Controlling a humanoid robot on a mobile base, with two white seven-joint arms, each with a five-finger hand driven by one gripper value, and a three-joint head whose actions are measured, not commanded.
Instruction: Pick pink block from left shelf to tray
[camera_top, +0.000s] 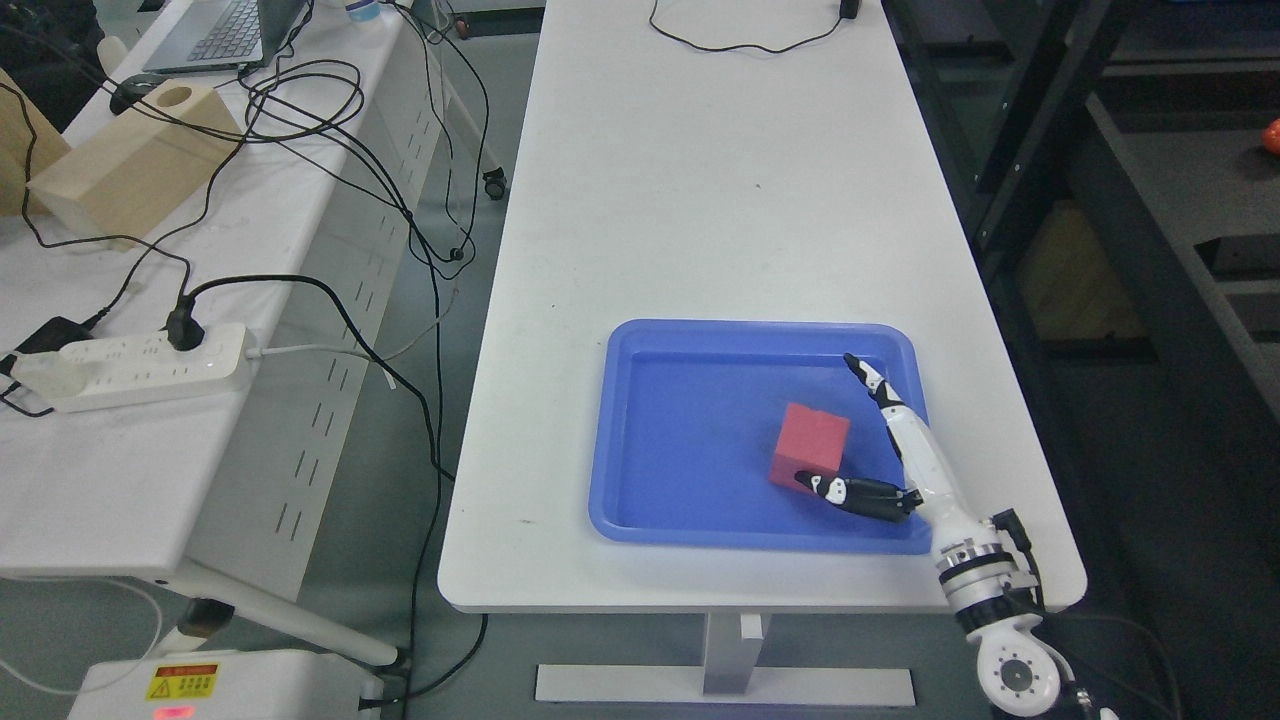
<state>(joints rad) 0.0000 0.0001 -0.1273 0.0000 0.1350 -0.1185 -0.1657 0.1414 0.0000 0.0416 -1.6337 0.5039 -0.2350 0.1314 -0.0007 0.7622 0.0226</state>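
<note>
Although the task speaks of a shelf, we find the pink block (810, 447) already resting inside the blue tray (680, 500), toward the tray's right half and clear of its rim. Just to the right of the block is the right robot hand (880, 440), its arm rising from the lower right; the fingers are spread, one long finger pointing toward the tray's far edge, while the thumb (850, 492) lies along the block's near lower corner, seemingly touching it. Nothing is gripped. We judge this to be the release step, with the placing all but done. The next move calls for lifting the robot hand away from the block without nudging it, then withdrawing over the tray's right rim. The tray sits near the front edge of the white bench (720, 180). The left arm does not show.
</note>
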